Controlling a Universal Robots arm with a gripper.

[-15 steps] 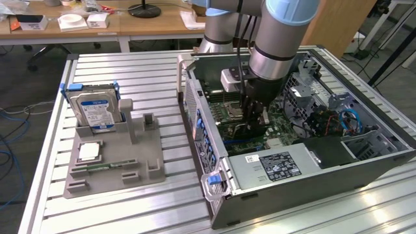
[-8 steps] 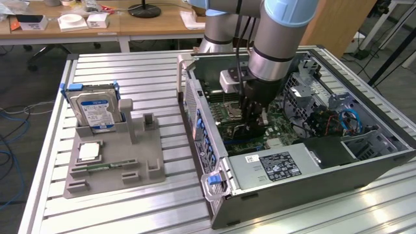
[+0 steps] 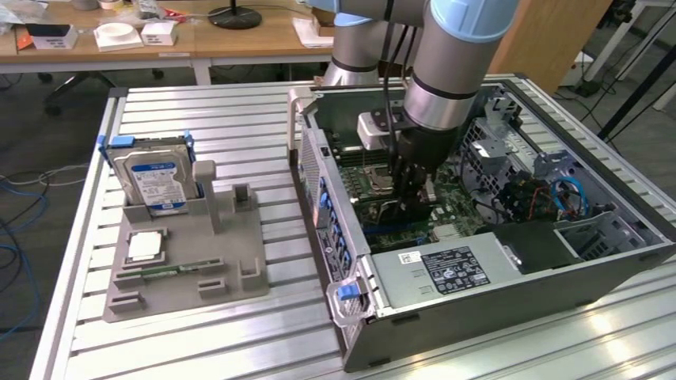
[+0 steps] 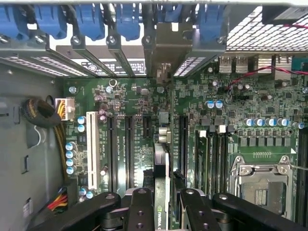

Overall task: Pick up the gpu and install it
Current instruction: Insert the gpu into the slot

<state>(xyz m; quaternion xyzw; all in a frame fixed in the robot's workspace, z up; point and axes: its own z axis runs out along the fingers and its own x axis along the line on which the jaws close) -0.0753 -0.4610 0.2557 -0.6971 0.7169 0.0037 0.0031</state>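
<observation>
one grey holder tray [image 3: 217,269] sits on the slatted counter [image 3: 253,111] at the exterior view's left, a blue-labelled hard drive [image 3: 157,180] upright in it. right of it, the open computer case [image 3: 444,332]. inside, the gripper [image 4: 166,204] has its jaws partly closed on the gpu [image 4: 162,166], a thin card seen edge-on, standing upright over the green motherboard [image 4: 240,120] among black slots.

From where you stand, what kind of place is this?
Likely a robotics lab or test workshop: a robot arm reaches into an open computer case on a slatted aluminium table, with cluttered wooden desks behind.
</observation>
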